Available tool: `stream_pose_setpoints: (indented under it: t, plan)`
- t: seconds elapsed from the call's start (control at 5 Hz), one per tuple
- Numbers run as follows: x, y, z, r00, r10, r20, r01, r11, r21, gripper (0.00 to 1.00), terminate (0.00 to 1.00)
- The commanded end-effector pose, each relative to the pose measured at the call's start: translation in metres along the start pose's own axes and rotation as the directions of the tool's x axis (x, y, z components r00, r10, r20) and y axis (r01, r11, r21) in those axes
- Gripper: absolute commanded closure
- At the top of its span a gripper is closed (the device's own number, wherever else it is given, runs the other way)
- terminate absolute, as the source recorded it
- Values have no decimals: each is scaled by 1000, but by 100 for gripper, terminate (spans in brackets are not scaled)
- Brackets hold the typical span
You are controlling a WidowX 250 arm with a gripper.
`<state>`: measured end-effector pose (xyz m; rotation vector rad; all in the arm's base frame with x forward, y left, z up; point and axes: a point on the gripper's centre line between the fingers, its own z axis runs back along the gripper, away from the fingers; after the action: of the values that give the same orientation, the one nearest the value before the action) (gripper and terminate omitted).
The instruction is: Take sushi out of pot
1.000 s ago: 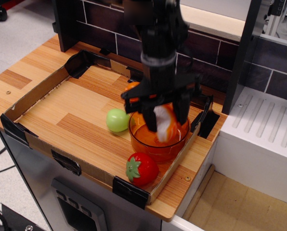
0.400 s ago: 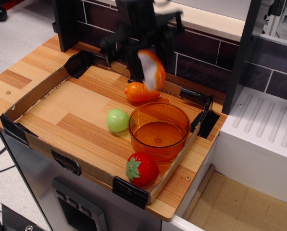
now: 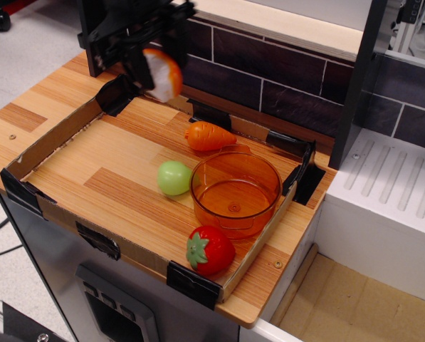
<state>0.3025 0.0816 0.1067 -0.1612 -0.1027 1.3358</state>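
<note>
Between the fingers, gripper (image 3: 151,68) clamps the sushi (image 3: 162,74), airborne over the tray's (image 3: 45,142) far-left corner, well clear of the empty pot (image 3: 235,191) off to its right. Grip looks shallow and the frame is motion-blurred. Risk: releasing this high, the sushi could bounce over the tray wall or roll toward the carrot (image 3: 208,136).

No text, label, brand, number or sign can be read on anything in view.
</note>
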Motion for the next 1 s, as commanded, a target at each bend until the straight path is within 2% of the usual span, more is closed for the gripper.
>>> stream_pose_setpoints:
  t: [0.0,0.4,0.6,0.8]
  plan:
    - [36,9,-17,989,145,24,-145,989,-14,100,0]
    - [45,0,-55,994,98,46,-100,995,29,100,0]
    - [52,-6,-62,992,105,64,-107,994,35,100,0]
    - [56,-7,-64,993,98,69,-102,993,54,0,0]
